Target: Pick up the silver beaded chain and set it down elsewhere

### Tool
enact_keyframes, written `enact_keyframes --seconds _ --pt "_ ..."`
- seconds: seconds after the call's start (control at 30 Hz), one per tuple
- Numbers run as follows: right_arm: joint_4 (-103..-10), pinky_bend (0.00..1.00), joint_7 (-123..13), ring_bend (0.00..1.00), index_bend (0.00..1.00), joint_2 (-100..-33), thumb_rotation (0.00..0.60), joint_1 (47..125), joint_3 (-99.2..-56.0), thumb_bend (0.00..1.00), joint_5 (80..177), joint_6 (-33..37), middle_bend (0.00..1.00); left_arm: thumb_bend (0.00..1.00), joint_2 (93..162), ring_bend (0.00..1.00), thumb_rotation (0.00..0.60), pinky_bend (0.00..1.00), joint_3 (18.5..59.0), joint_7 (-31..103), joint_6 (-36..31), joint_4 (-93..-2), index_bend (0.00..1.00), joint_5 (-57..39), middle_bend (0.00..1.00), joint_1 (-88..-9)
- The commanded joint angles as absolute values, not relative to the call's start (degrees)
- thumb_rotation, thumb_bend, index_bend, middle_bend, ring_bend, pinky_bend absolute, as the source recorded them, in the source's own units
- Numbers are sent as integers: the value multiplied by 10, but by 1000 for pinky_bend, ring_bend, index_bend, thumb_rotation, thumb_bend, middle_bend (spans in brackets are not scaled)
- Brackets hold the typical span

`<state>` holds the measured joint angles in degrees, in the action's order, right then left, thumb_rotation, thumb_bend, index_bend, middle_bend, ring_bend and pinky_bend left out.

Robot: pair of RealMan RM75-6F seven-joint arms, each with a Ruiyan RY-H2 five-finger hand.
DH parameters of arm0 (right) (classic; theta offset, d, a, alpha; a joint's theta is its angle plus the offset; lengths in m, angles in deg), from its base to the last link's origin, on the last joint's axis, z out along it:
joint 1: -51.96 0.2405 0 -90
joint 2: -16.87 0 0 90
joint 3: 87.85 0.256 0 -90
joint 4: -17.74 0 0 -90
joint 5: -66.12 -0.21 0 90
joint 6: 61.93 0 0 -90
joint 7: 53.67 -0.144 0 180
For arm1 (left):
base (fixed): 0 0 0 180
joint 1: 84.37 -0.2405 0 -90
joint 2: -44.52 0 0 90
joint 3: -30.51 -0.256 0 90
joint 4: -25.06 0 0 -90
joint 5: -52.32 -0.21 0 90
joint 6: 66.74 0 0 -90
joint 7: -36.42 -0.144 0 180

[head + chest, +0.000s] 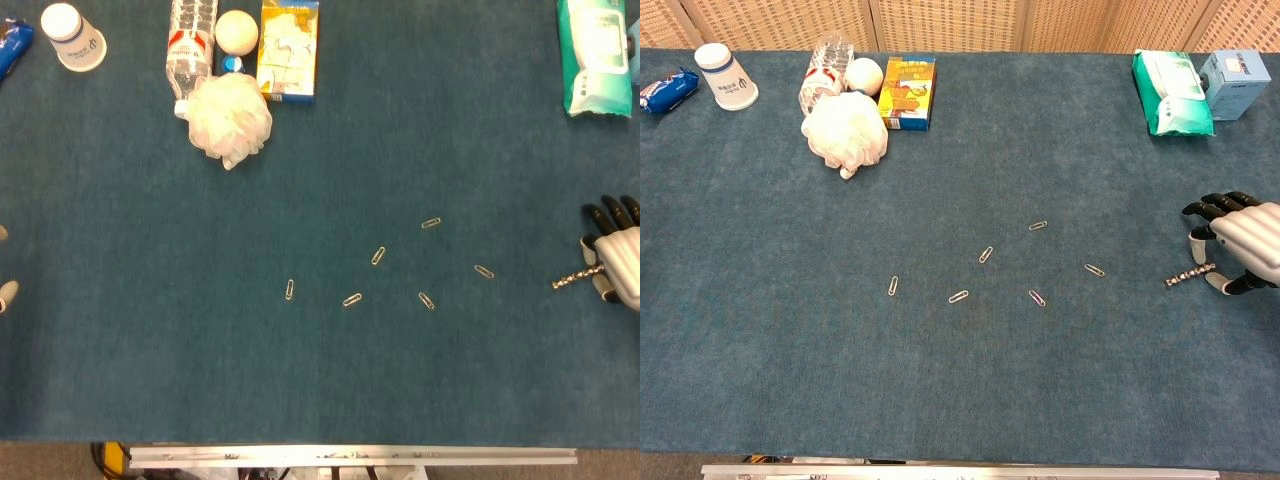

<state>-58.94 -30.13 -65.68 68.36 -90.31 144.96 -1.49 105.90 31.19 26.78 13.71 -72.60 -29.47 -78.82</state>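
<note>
Over at three o'clock on the blue counter [970, 390] sits the right hand [1246, 246], fingers curled down over the near end of the silver beaded chain [1189, 276]. The chain lies stretched in a short line pointing back toward the middle, its free end out on the felt, its other end tucked under the fingertips [1217, 283]. From the head view the right hand [616, 262] looks open around that end, though whether the chain [577, 277] is touched yet is hard to call at this size. My read: the grasp is being settled. To do it well, close firmly on the end bead, lift straight up so the tail clears the felt without dragging, then carry it toward nine o'clock, steering wide of the scattered paper clips [1037, 297]. The left hand [6, 292] barely peeps in at nine o'clock on the head view's edge; I cannot tell how it is set.
</note>
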Motion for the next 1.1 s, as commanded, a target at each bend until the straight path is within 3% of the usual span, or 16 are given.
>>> enact_keyframes --seconds 0.03,1.1 --pt "-589 79 -300 9 532 -658 600 684 -903 289 1449 -15 137 153 1059 150 600 311 312 267 136 -726 390 -294 290 -788" --pt "-579 79 -304 8 557 -668 600 689 -904 290 1444 -17 137 154 1057 149 600 315 311 267 136 -730 390 -293 290 -788"
